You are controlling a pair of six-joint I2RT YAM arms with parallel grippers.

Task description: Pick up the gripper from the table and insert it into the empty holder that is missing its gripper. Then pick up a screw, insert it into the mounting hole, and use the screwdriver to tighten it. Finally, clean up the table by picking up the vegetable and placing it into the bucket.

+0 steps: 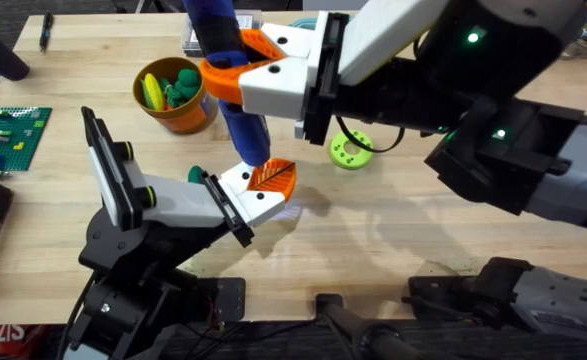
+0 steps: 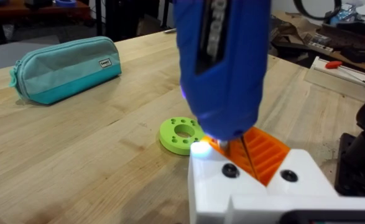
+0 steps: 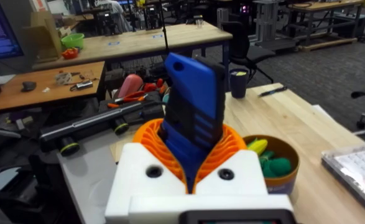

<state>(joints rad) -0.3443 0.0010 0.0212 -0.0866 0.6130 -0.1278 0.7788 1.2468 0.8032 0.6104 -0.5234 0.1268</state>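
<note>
1. The right gripper (image 1: 235, 68) pinches the blue screwdriver (image 1: 235, 95) upright, its tip down on the holder (image 1: 258, 192).
2. The left gripper's fingers are closed.
3. A dark green vegetable (image 1: 195, 174) lies beside the holder; the bucket (image 1: 174, 98) stands nearby.

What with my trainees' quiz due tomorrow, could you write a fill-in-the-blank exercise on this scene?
1. The right gripper grips the screwdriver by its ___ handle.
2. The screwdriver's tip points down at the gripper, whose ribbed pad is ___.
3. The lime-green ring lies flat on the ___.
Missing words: blue; orange; table.
</note>
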